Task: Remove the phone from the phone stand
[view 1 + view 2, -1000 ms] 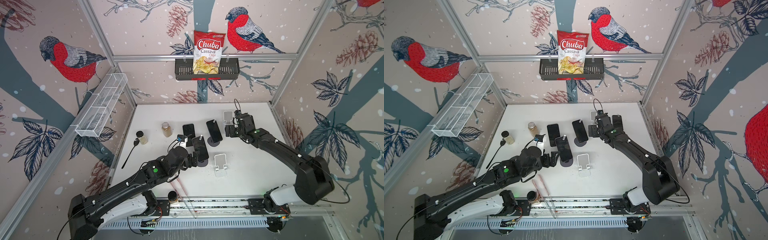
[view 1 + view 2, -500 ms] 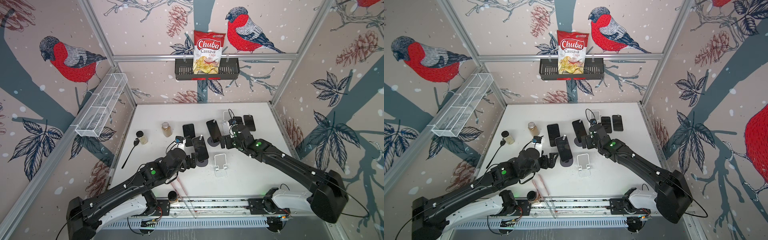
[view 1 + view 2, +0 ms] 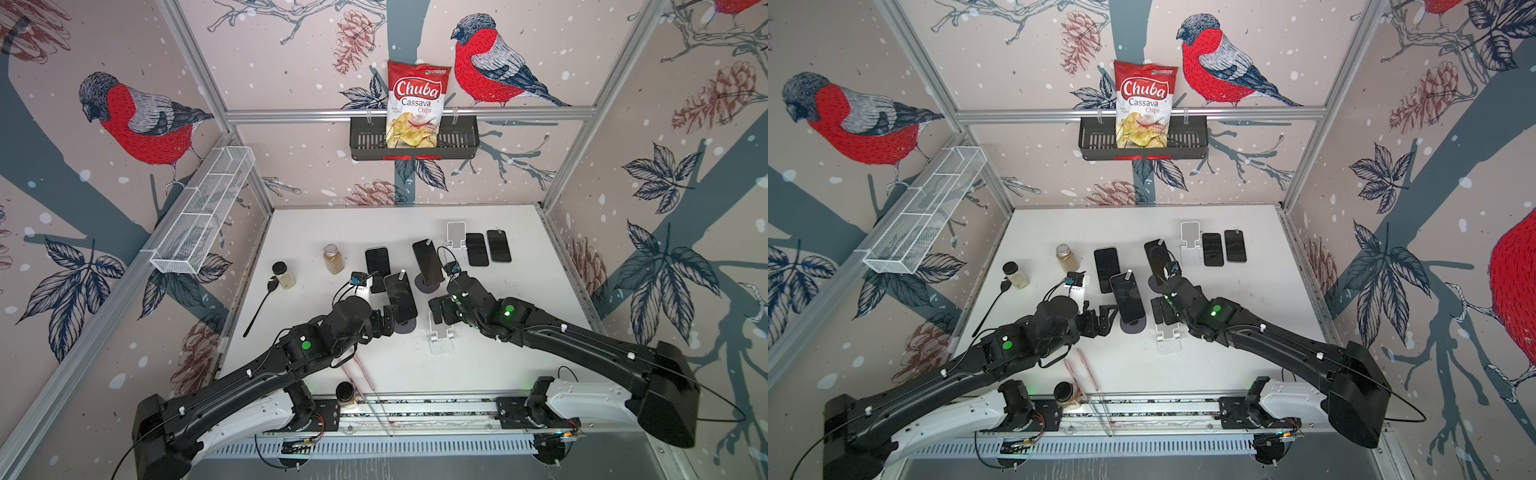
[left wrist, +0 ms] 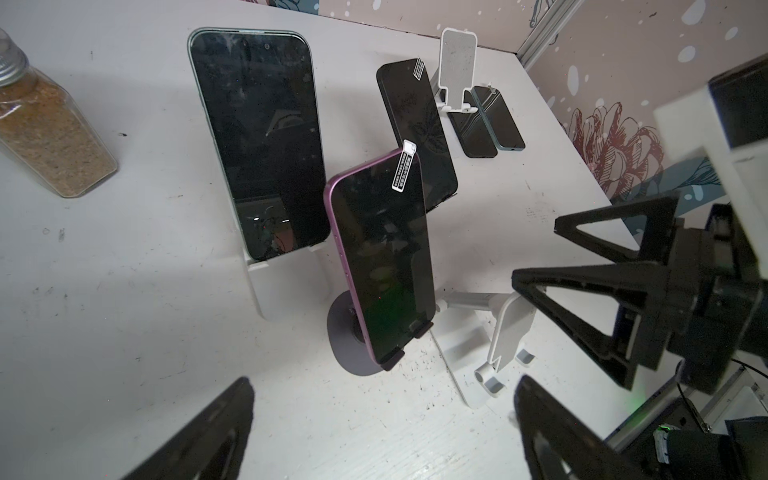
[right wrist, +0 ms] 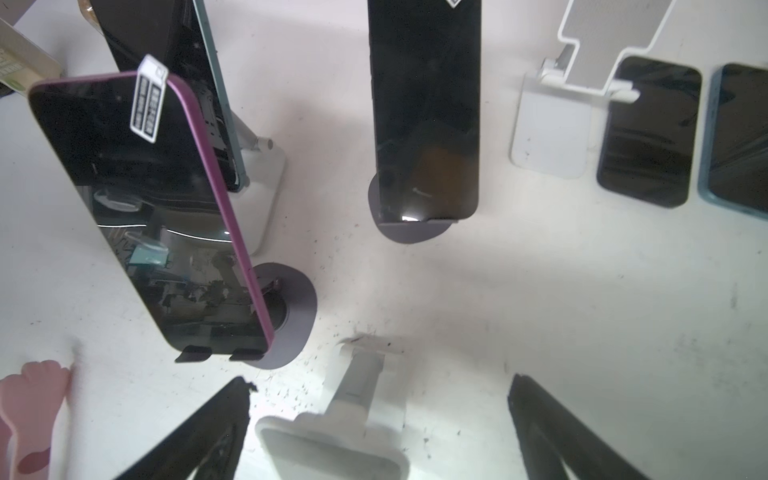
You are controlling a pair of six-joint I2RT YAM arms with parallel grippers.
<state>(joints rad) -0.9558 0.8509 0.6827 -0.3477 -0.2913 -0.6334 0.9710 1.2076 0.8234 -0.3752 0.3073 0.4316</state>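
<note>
Now, phone: we find the purple-edged phone with the black glass face [image 4: 384, 266] leaning in its dark round-based stand [image 4: 347, 349], its bottom edge caught behind two small hooks. We judge it the one to lift.
Left gripper: the left gripper [image 3: 384, 319] is spread wide and empty, just beside the phone, on its left in both top views.
Right gripper: the right gripper [image 5: 379, 379] is likewise spread and empty, hanging over the empty white folding stand [image 5: 332, 446] just right of the phone.
Risk, stand: a sideways pull would, we think, drag or tip the round base, since the hooks seem to release only upward.
Risk, neighbours: the green-edged phone [image 4: 257, 141] on its white block stand [image 4: 286, 286] sits just behind, so a backward push could knock it.
Risk, arms: both grippers flank one phone, so closing in together could make them meet.
Open room: we see bare counter [image 3: 478, 374] toward the front and right, while the back row is crowded.
Edges: the counter's rims lie well apart from the phone.
</note>
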